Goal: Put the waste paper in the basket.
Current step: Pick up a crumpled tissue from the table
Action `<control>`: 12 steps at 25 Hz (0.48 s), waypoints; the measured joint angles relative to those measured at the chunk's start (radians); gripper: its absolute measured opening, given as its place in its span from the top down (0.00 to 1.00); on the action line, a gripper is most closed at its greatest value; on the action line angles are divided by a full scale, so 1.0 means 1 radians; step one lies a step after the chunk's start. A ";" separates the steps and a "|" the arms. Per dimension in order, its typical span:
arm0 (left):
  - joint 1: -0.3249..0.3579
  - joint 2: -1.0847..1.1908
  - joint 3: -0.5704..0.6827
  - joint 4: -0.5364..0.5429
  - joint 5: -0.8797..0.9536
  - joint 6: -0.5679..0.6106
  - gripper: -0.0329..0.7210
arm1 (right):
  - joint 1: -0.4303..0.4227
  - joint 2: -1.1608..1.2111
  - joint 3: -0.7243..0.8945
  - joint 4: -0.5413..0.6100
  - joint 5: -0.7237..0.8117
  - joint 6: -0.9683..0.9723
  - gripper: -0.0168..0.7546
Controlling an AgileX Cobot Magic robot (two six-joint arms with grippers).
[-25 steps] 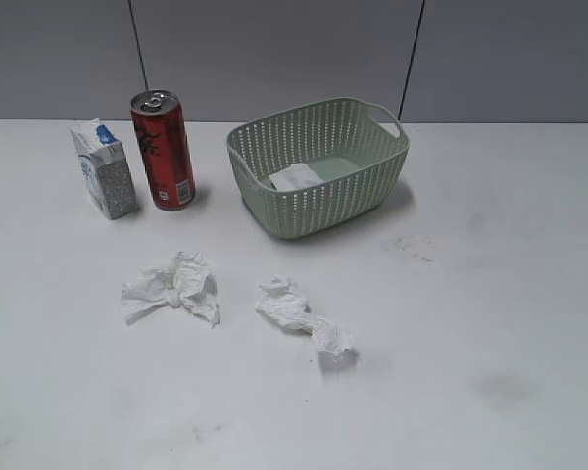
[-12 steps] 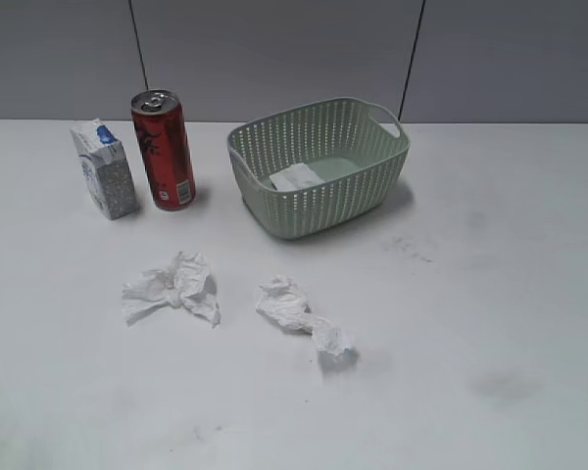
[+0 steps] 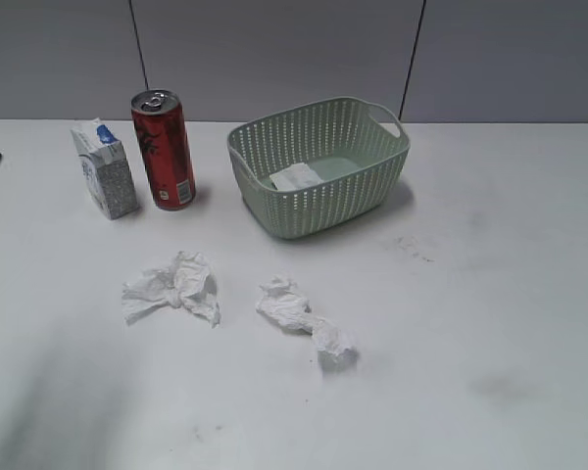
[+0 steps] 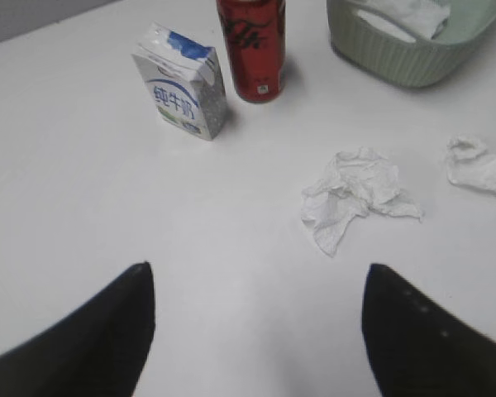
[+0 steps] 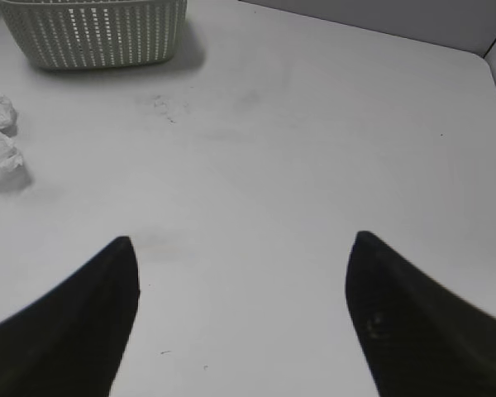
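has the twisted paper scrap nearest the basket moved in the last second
No. The twisted paper scrap lies at the same spot on the table, the same way below and left of the basket as before.

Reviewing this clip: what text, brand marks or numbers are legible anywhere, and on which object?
"纯牛奶" in blue characters: front face of the milk carton.
Black script logo on the red drink can: cropped and too blurred to read for certain.
Small print low on the can and under the carton's characters: too small to read.
Basket and paper scraps: no text.
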State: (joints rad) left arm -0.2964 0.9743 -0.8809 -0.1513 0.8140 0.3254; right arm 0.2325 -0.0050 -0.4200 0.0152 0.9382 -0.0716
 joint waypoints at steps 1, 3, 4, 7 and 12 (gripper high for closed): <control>-0.007 0.056 -0.014 -0.004 -0.001 0.011 0.17 | 0.000 0.000 0.000 0.000 0.001 0.000 0.21; -0.024 0.170 -0.046 -0.014 -0.003 0.043 0.17 | 0.000 0.000 0.000 0.000 0.001 0.000 0.21; -0.035 0.218 -0.060 -0.015 -0.006 0.056 0.17 | 0.000 0.000 0.000 0.000 0.001 0.000 0.21; -0.074 0.375 -0.101 -0.018 -0.014 0.081 0.17 | 0.000 0.000 0.000 0.000 0.001 0.000 0.21; -0.147 0.620 -0.168 -0.008 -0.070 0.086 0.17 | 0.000 0.000 0.000 0.000 0.001 0.000 0.21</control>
State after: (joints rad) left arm -0.4433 1.5939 -1.0491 -0.1593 0.7442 0.4111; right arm 0.2325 -0.0050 -0.4200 0.0152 0.9391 -0.0716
